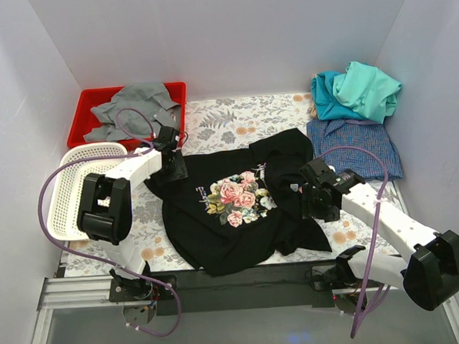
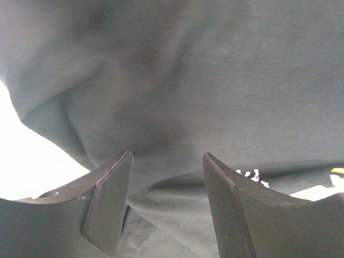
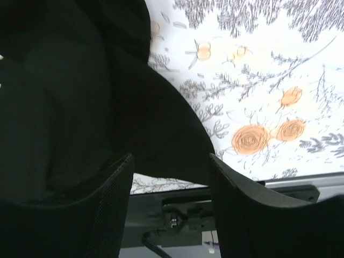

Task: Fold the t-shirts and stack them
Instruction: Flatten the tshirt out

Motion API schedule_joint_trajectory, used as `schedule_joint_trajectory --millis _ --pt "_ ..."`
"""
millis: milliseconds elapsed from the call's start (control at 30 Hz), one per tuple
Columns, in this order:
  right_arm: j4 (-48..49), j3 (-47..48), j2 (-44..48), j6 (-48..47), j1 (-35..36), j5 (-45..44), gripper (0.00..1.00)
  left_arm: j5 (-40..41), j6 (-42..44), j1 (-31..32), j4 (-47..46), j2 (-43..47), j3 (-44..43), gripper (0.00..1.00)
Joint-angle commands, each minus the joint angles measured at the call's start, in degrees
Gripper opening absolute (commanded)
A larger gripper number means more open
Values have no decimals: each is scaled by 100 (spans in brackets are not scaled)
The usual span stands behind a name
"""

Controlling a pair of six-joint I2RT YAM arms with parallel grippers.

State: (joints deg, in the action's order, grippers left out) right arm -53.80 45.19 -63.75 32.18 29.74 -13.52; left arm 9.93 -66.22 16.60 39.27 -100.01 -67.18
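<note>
A large black t-shirt with a pink-rose print lies crumpled and spread in the middle of the table. My left gripper hangs over its upper left corner; in the left wrist view the gripper stands open, with black cloth just below the jaws and nothing pinched. My right gripper is at the shirt's right edge, open, the shirt's hem lying loose beyond the fingers. At the back right lie a teal shirt, a mint-green shirt and a blue-checked shirt.
A red tray holding grey cloth sits at the back left. A white mesh basket stands beside the left arm. A floral tablecloth covers the table; its front edge meets the black rail.
</note>
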Motion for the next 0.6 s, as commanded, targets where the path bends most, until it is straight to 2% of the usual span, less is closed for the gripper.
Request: schedule_joint_trajectory --millis 0,267,567 --pt "-122 -168 108 262 -3 200 63 -255 30 -16 -173 16 -138 53" --pt "299 -607 -190 306 -3 51 63 -316 56 -16 -209 -54 -208 53" --pt "713 -370 -962 429 6 -27 63 -361 74 -16 -235 -45 -270 53"
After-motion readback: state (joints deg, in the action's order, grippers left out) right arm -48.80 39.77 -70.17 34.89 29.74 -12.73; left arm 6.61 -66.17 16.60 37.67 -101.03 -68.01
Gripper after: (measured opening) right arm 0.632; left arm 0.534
